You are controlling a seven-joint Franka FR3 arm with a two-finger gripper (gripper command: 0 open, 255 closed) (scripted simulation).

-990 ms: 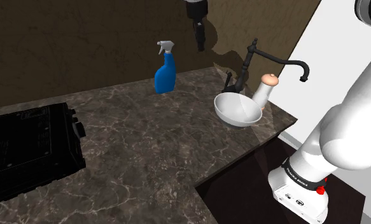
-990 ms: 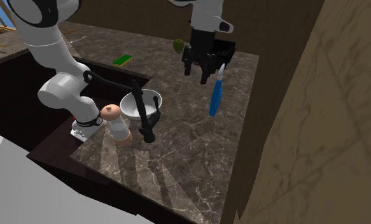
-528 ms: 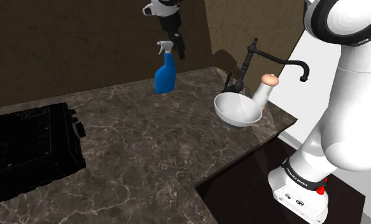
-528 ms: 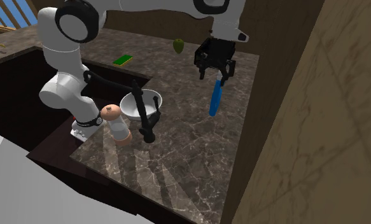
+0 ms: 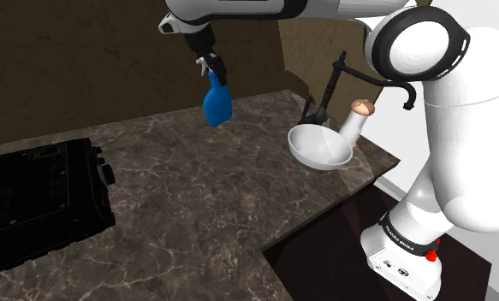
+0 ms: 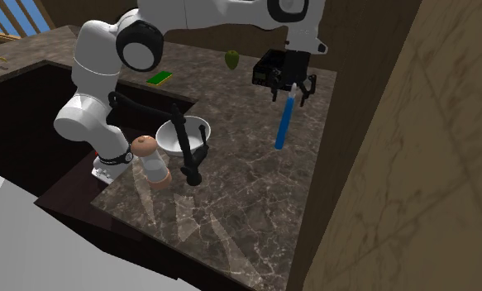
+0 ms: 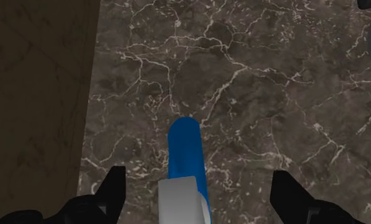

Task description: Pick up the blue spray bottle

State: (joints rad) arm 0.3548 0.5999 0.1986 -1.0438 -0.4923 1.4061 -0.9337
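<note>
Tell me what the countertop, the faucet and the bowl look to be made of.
Countertop: dark brown polished stone, marble-like, judging by its pale branching veins. Faucet: probably metal with a matte black finish; it is uniformly black with no shine. Bowl: plain white and smooth, perhaps glazed ceramic, though the look leaves it open.

White glossy arm (image 5: 461, 137), dark joint rings (image 6: 140, 51), all-black two-finger gripper (image 6: 290, 93), white base (image 5: 403, 263) with red button (image 5: 432, 254)

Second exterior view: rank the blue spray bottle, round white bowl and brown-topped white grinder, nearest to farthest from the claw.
1. Blue spray bottle, just beneath the claw.
2. Round white bowl, beside the black tap.
3. Brown-topped white grinder, beyond the bowl.
</note>
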